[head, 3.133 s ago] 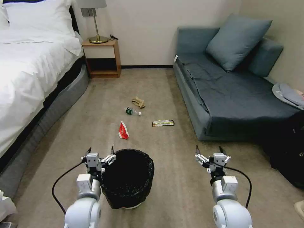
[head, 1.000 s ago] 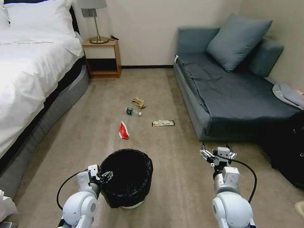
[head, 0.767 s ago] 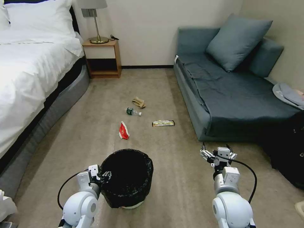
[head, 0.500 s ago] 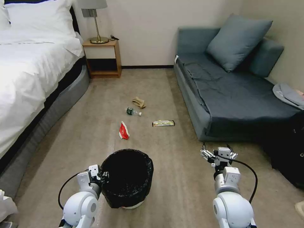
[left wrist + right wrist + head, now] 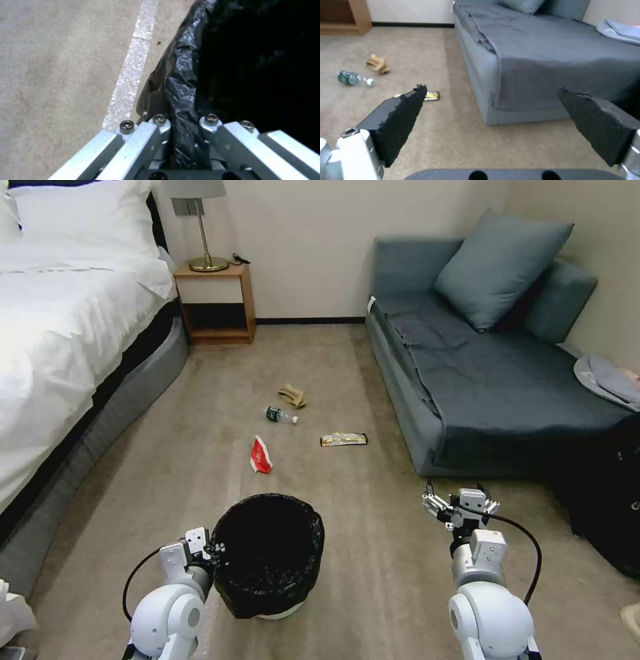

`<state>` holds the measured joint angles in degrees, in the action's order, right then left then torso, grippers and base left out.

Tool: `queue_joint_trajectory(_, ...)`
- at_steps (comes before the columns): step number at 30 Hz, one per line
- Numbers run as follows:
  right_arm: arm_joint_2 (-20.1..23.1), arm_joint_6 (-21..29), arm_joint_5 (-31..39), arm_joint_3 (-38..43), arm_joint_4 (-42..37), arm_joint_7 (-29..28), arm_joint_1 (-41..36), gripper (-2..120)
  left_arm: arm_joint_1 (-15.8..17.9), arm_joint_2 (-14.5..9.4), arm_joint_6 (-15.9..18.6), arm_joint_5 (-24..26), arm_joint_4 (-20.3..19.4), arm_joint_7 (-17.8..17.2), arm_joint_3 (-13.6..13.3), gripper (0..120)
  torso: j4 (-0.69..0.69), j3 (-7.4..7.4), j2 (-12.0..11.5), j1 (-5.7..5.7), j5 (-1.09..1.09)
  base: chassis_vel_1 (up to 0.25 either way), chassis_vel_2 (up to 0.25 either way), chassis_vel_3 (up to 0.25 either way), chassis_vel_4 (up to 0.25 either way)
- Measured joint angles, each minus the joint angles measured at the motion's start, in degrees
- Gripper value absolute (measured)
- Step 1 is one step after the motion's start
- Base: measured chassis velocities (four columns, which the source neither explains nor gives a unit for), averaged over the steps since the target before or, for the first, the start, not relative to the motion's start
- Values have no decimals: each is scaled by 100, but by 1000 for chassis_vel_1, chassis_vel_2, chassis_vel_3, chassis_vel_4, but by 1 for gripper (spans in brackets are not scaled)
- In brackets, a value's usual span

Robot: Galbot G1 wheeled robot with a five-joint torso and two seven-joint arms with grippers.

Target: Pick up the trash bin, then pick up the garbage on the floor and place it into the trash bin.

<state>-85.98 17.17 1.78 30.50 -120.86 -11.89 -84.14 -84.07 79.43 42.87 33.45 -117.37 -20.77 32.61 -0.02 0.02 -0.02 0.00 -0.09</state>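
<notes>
Head view: trash bin (image 5: 269,557) stands on the carpet (image 5: 373,580) directly in front of the robot, w/ the left hand (image 5: 215,549) at its left rim. Left hand is clenched on the rim, one finger outside the wall, the other inside, pinching the black liner; a rim pinch judged the sensible hold for lifting a light, round bin one-handed. Bin base rests on the floor, so the lift is judged not yet done.

Right hand (image 5: 459,503) hangs released above bare carpet, well apart from the bin, near the sofa (image 5: 480,380); judged kept free for the litter.

Garbage lies beyond the bin: red-white packet (image 5: 259,455) nearest, bottle (image 5: 280,415), tan paper (image 5: 292,395), yellow-black wrapper (image 5: 343,439) toward the sofa.

Left wrist view: shows what the head view cannot, i.e. the liner (image 5: 181,82) gathered between the two fingers (image 5: 160,125). Right wrist view: confirms wide-spread pads (image 5: 403,120) w/ nothing between, and the bottle, paper, wrapper ahead.
</notes>
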Motion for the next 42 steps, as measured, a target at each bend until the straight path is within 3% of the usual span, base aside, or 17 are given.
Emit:
queue_joint_trajectory(5, 36, -332, 143, -9, 78, 13, 45, 100, -54, -117, -2, 83, -336, -66, 203, 4, 1, -1, 0, 0, 7, 0, 0, 0, 0)
queue_joint_trajectory(9, 54, -519, 325, -65, 95, 54, 67, 100, -127, -289, -26, 350, -915, -144, 532, 4, 0, -1, 0, 0, 7, 0, 0, 0, 0)
queue_joint_trajectory(13, 66, -642, 374, -125, 95, 77, 65, 100, -183, -470, -40, 256, -1131, -160, 796, 4, 2, -2, 0, 0, 8, 0, 0, 0, 0)
queue_joint_trajectory(24, 123, -813, 484, -218, 62, 47, -81, 100, -256, -718, -56, -50, -1098, 1, 1169, 4, 1, -2, 1, 0, 8, 0, 0, 0, 0)
queue_joint_trajectory(42, 197, -1276, 641, -456, 140, 545, -185, 100, -323, -586, -67, -44, -1051, 140, 1628, 4, 2, -3, 2, 0, 9, 0, 0, 0, 0)
